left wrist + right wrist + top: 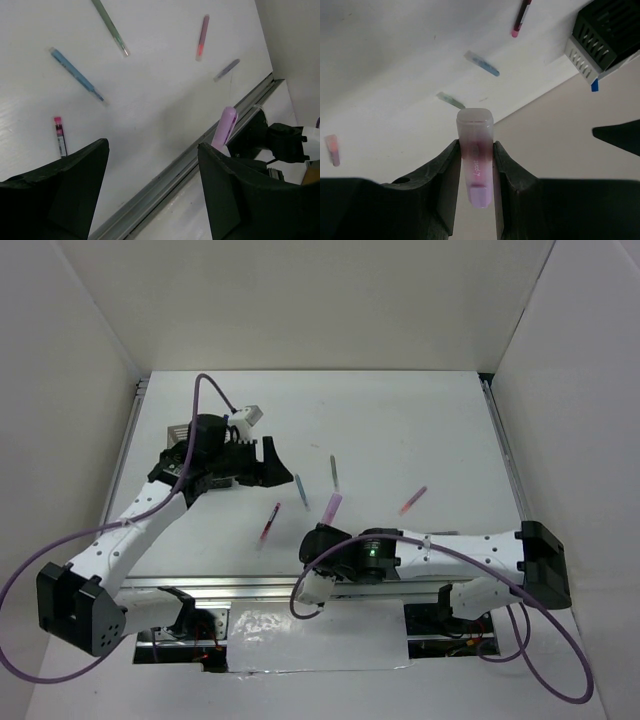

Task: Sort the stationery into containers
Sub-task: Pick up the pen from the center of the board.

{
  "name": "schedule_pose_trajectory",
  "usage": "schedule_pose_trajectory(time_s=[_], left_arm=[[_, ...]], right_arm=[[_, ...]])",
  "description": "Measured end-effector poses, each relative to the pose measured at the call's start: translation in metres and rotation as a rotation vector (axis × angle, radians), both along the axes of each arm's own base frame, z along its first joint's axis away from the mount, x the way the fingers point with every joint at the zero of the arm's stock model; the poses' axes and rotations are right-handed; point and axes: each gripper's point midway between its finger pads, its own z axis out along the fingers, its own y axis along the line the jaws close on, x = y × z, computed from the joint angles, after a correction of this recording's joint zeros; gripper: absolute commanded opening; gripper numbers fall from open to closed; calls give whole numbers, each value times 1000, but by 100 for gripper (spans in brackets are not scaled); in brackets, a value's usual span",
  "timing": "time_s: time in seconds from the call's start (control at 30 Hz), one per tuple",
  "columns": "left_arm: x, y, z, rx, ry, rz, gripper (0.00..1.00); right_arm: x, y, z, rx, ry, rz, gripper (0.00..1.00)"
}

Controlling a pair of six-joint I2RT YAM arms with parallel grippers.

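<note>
My right gripper [476, 167] is shut on a purple highlighter [475, 145] and holds it upright, off the table; in the top view the highlighter [332, 507] sticks out of the gripper [327, 526] near the table's front edge. My left gripper [274, 466] is open and empty, left of the loose pens; its fingers [75, 190] frame bare table. On the table lie a blue pen [75, 74], a green-grey pen [111, 27], a pink-black pen [60, 136], a red-pink pen [202, 37] and a greyish-purple pen [226, 70]. A black mesh cup [610, 27] and a grey one [580, 57] show in the right wrist view.
The metal rail [165, 175] runs along the table's front edge. White walls enclose the table on three sides. The mesh cups are mostly hidden under the left arm [190, 465] in the top view.
</note>
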Motion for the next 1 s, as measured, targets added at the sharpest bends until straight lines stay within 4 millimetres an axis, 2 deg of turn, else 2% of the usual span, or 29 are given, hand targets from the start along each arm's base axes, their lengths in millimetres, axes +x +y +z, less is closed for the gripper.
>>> schedule_pose_trajectory(time_s=[0.27,0.5,0.7,0.9,1.0], left_arm=[[-8,-21,-11,-14,86,-30,83],[-17,-32,-5,-33,73,-85,86],[-20,-38,-1,-62,77,-102,84],[-26,-36,8,-93,18,-112,87],[-34,-23,26,-124,-70,-90,89]], right_arm=[[-17,7,4,8,-33,18,4],[-23,20,12,113,-27,55,1],[-30,18,22,162,-37,108,1],[-30,32,33,237,24,32,0],[-28,39,49,355,88,-61,0]])
